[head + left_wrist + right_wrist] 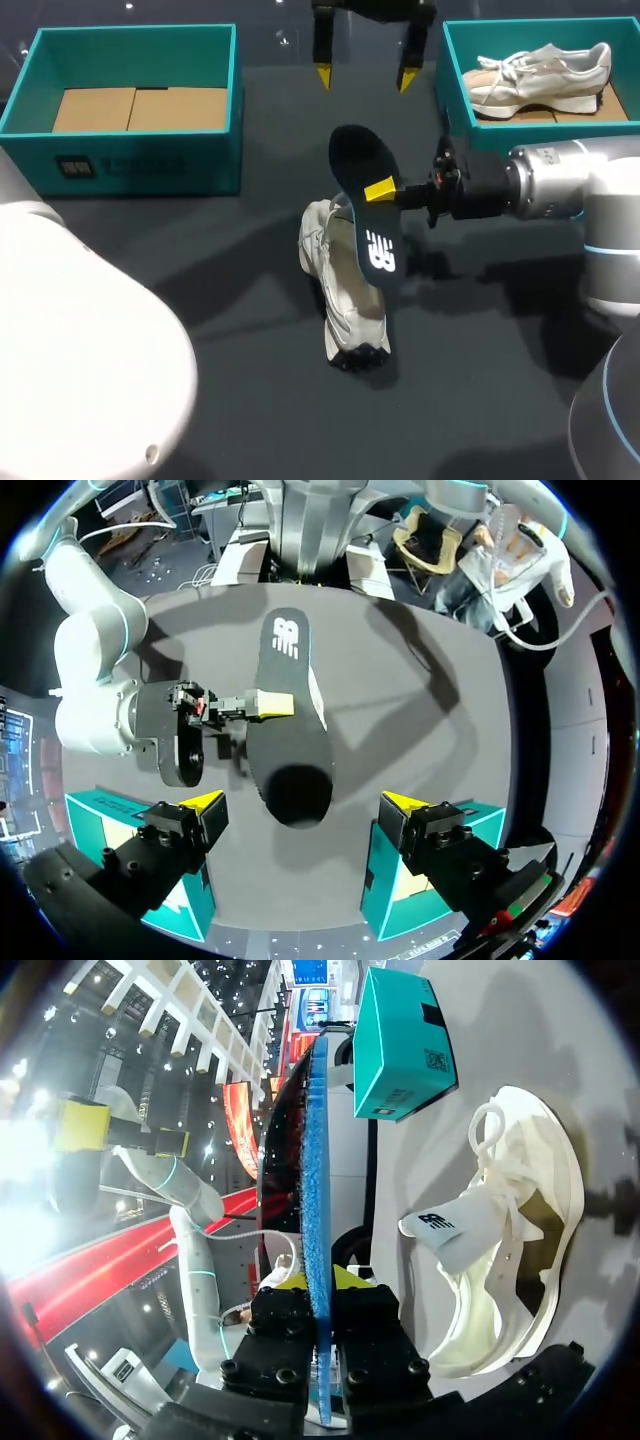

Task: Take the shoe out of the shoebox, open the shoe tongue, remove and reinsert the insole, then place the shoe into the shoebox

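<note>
Nearest, at lower middle of the head view: pale shoe (343,290), lying on the dark table (200,260), laces loose, tongue thrown open. Just above it, raised and tilted: dark insole (368,215); hard to tell whether its lower end touches the shoe.

Pinched at mid-length by the right gripper (382,191), coming in from the right of the frame. From that wrist, seen clamped edge-on between both fingers, blue underside showing.

By the look of it light, thin and floppy, so apt to bend or swing from a single pinch. Better steered toe-first into the shoe, with the hold near the middle or heel. Shoe itself judged soft and light, apt to slide when pushed; best steadied at the heel collar.

Farther back, at top middle: left gripper (365,75), fingers spread, holding nothing.

Farthest, at upper left: teal shoebox (140,165), only cardboard inside. At upper right: second shoebox (455,95), holding another shoe (545,72).
</note>
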